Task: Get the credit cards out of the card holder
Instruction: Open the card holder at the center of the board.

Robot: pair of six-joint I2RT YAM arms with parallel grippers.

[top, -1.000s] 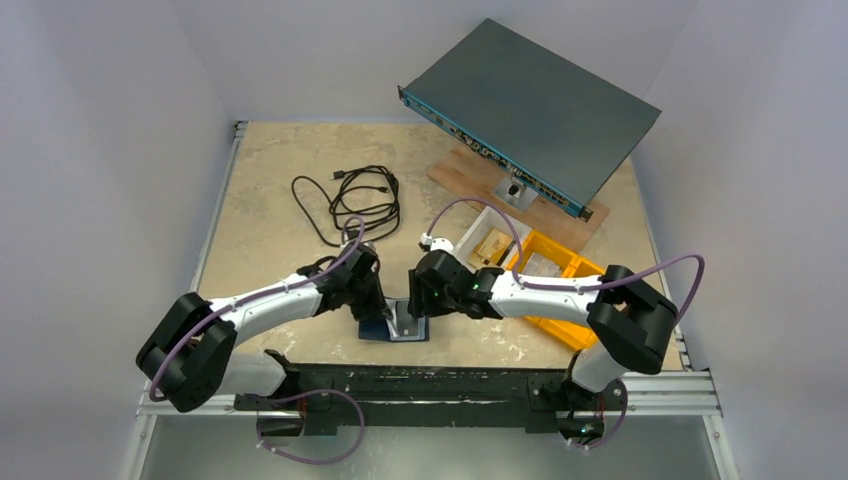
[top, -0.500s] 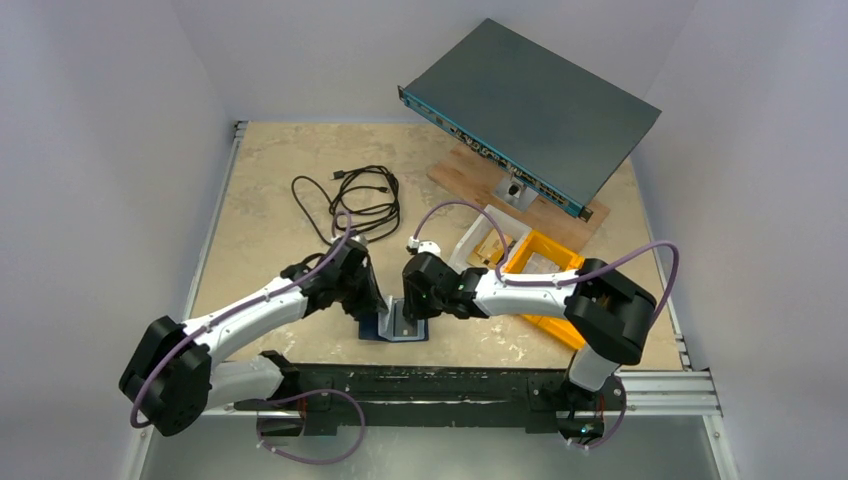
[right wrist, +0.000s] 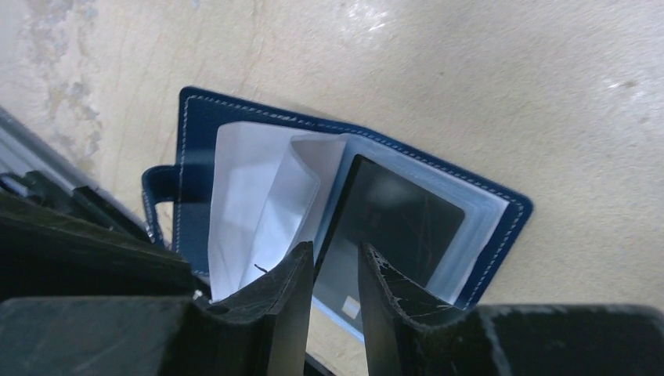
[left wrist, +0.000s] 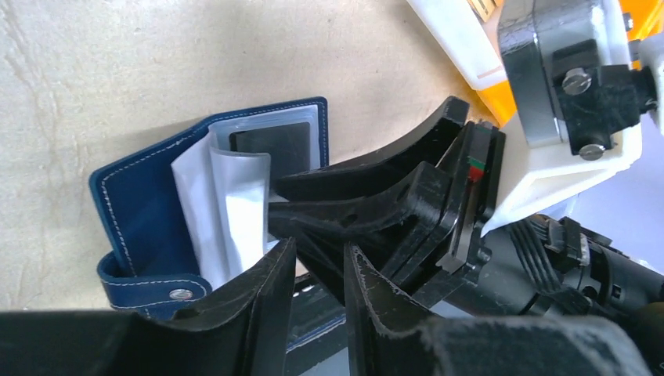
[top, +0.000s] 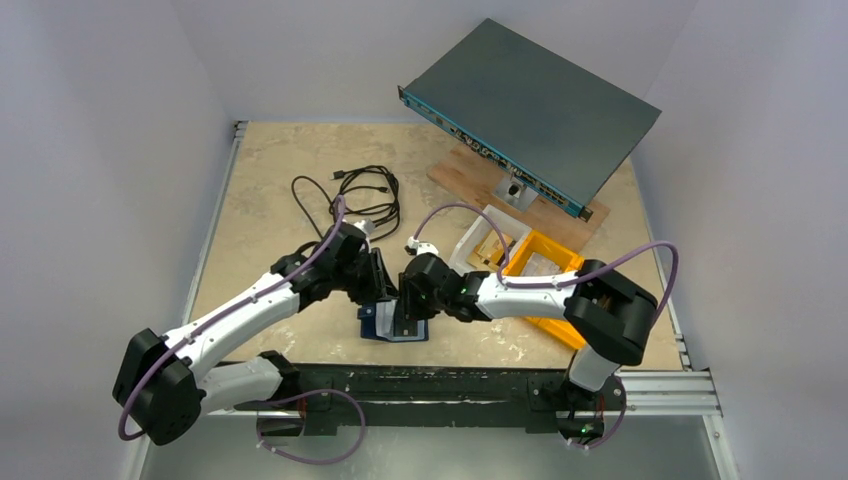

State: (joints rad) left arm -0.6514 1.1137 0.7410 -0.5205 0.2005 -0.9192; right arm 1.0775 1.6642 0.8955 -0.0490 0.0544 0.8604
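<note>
— Starting with the right gripper point(right wrist: 335, 258). Wide or narrow?

— Narrow. Slightly open at the near corner of a dark card point(right wrist: 399, 215), one finger on each side of it, tips pointing down at the table point(right wrist: 485, 70).

— And the card holder point(right wrist: 196, 117)?

— Lies open and flat directly beneath those tips, navy cover down, far end reaching out ahead of the fingers. Fans out its clear sleeves point(right wrist: 250, 188) just beside one finger, with one leaf curling up against that tip.

— Card free of its sleeve?

— Cannot tell. Lies flat, far end resting in or on the page ahead of the tips.

— Now the left gripper point(left wrist: 317, 254).

— Parted by a slim gap, holding nothing. Hovers at the holder's edge, both fingertips well above the loose sleeves. Shows the snap tab point(left wrist: 149, 286) sticking out just to the side of the fingers.

— Close to the other tool?

— Very. Faces the right gripper's black fingers straight ahead, nearly touching them. Meets them over the holder in the overhead view.

— Anything else around?

— A yellow bin point(top: 575, 255) behind the right wrist, and a coiled black cable point(top: 365, 205) well beyond the left wrist.
</note>
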